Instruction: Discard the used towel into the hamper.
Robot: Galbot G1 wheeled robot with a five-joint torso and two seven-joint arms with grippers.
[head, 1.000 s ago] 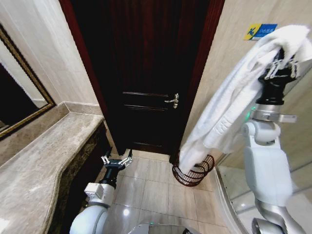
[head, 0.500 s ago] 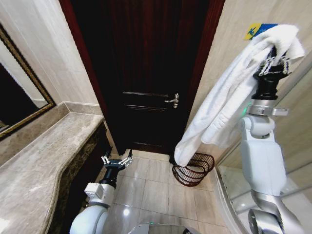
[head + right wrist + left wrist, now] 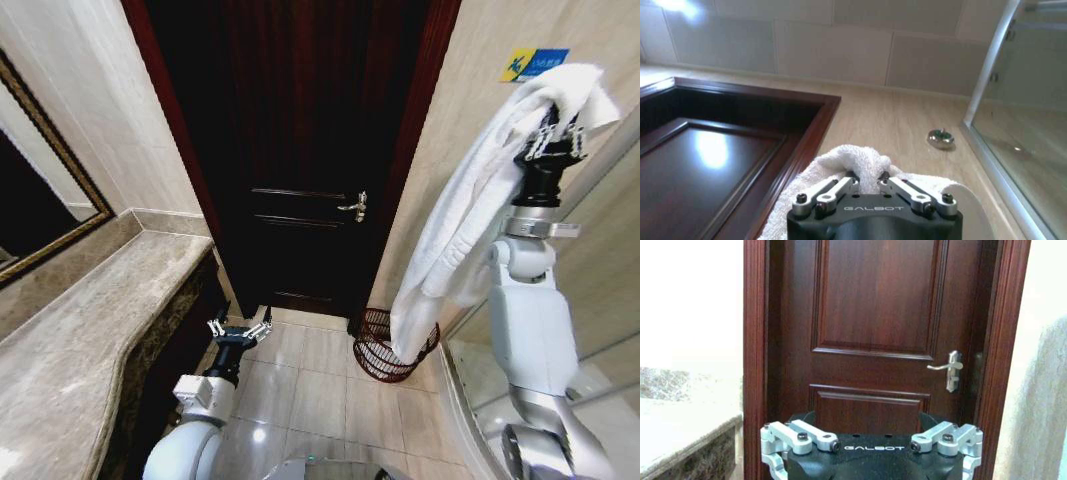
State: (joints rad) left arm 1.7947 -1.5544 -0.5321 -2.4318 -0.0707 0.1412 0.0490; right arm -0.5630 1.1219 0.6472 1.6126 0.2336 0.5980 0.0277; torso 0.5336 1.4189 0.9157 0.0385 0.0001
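Observation:
A white towel (image 3: 470, 215) hangs from my right gripper (image 3: 556, 132), which is raised high at the right and shut on the towel's top fold. The cloth trails down and its lower end hangs at the rim of the hamper (image 3: 375, 352), a dark reddish-brown wire basket on the tiled floor by the door frame. In the right wrist view the fingers (image 3: 840, 186) pinch the towel (image 3: 857, 161). My left gripper (image 3: 240, 330) is parked low at the left beside the counter, open and holding nothing. It appears in its own wrist view as the left gripper (image 3: 870, 445).
A closed dark wooden door (image 3: 300, 150) with a metal handle (image 3: 355, 207) stands ahead. A marble counter (image 3: 90, 330) and a framed mirror (image 3: 40, 200) run along the left. A glass shower partition (image 3: 600, 330) borders the right. Open floor tiles (image 3: 300, 385) lie before the hamper.
My right arm has shifted left and drawn the towel in. The towel's lower end swung left off the hamper, then back right, and now hangs at its rim. The left arm has not moved.

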